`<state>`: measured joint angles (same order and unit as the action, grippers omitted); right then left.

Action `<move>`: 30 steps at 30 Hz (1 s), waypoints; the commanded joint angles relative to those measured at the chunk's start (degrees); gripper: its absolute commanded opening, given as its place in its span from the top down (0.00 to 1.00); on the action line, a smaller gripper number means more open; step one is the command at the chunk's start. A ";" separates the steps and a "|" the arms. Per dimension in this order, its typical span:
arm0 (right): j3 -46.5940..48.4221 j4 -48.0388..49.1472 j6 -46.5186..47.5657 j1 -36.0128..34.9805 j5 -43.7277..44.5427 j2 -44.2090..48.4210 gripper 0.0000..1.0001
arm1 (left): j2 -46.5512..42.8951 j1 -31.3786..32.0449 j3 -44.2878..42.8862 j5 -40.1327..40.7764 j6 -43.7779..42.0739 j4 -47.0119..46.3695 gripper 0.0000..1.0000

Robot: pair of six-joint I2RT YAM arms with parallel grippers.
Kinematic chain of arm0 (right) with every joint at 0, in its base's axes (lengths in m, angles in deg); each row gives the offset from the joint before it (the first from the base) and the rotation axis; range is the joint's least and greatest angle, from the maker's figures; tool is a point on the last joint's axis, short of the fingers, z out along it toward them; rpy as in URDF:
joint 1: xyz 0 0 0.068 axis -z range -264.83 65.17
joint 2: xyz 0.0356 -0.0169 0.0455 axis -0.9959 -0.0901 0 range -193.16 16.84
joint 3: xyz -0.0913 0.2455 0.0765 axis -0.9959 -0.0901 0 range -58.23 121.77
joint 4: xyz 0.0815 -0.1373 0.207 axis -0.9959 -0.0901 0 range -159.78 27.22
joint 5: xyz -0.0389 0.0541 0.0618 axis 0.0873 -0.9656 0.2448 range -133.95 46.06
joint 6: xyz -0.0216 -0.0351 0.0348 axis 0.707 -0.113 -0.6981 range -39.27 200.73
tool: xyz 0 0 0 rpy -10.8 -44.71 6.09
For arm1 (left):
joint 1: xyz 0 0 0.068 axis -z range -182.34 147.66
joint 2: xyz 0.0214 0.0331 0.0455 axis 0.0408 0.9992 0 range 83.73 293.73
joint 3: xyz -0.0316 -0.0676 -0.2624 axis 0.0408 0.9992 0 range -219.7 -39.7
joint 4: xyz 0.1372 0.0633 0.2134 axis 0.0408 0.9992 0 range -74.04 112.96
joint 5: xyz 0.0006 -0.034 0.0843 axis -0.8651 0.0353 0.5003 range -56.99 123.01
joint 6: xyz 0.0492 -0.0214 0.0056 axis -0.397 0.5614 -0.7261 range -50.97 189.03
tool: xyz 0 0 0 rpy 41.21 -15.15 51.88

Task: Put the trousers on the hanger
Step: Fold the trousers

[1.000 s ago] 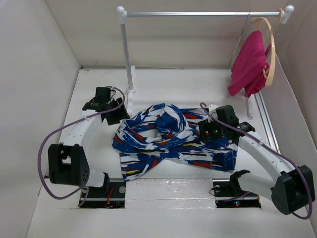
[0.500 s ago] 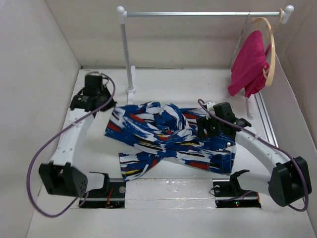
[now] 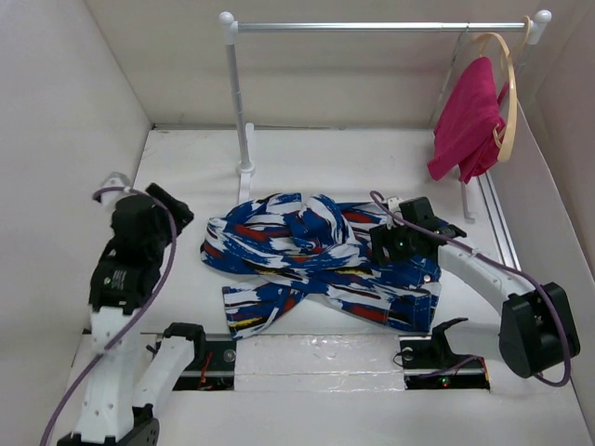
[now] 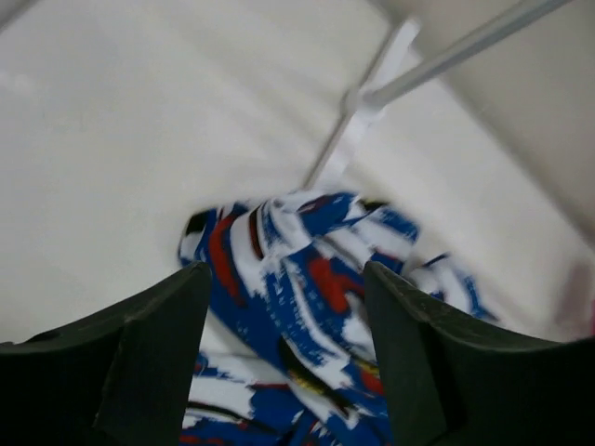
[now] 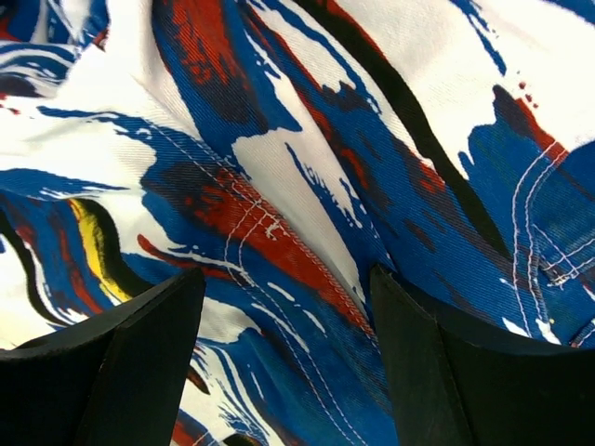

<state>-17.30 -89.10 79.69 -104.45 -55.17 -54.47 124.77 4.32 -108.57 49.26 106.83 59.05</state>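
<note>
The trousers [image 3: 316, 255], in a blue, white, red and black print, lie crumpled in the middle of the table. My left gripper [image 3: 172, 206] is open and empty, raised to their left. In the left wrist view [image 4: 284, 362] the trousers [image 4: 307, 279] show below it, blurred. My right gripper [image 3: 400, 246] is open, low over the right part of the trousers. Its fingers straddle a stitched seam [image 5: 279, 242] in the right wrist view [image 5: 284, 362]. A pale wooden hanger [image 3: 450, 76] hangs from the rail at the right, partly behind the pink garment.
A white clothes rack, with its rail [image 3: 372, 27] and left post [image 3: 240, 111], stands at the back. A magenta-pink garment [image 3: 469, 116] hangs on a pale wooden hanger [image 3: 509, 88] at its right end. White walls close in on both sides.
My left arm has swung back from beside the trousers to the left and risen. The trousers' left edge has settled into a rounder heap. The right gripper has barely moved.
</note>
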 commanded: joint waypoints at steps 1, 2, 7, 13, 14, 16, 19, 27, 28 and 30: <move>0.47 3.56 0.07 0.46 -2.22 2.39 0.23 | 5.97 0.02 8.80 -4.28 -0.97 0.07 0.36; 0.99 3.82 0.07 0.46 -2.48 3.19 0.23 | 7.99 0.02 9.53 -5.78 -1.32 -0.89 0.33; 5.30 1.02 2.70 -0.86 -2.31 5.56 0.23 | 17.40 -0.50 16.98 -15.53 -2.02 -10.28 0.16; 4.69 -0.48 2.10 -3.84 -1.52 6.88 0.21 | 28.20 -0.50 20.00 -22.58 -3.60 -23.75 0.08; 4.34 -0.22 1.92 -3.85 -1.52 6.80 0.21 | 30.48 -0.50 19.30 -23.01 -5.18 -24.10 0.09; 3.81 0.40 1.48 -3.85 -1.61 6.62 0.21 | 37.43 -0.50 15.80 -21.44 -5.89 -22.88 0.30; 5.30 4.69 2.09 -4.55 -5.10 4.35 0.22 | 36.76 0.02 13.93 -21.61 -5.72 -21.82 1.00; 24.00 7.78 1.83 -17.28 -4.96 -11.30 0.20 | 23.15 0.02 15.59 -18.36 -5.02 -14.88 1.00; 25.24 8.39 1.13 -19.91 -3.21 -14.01 0.20 | 21.64 0.02 17.60 -18.53 -4.32 -14.44 1.00; 27.44 9.01 -0.61 -21.77 -2.31 -17.79 0.20 | 17.70 0.02 19.72 -19.49 -3.53 -14.35 1.00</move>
<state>6.32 -83.99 80.87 -123.20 -58.95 -69.38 146.82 4.45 -90.80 28.87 102.50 42.50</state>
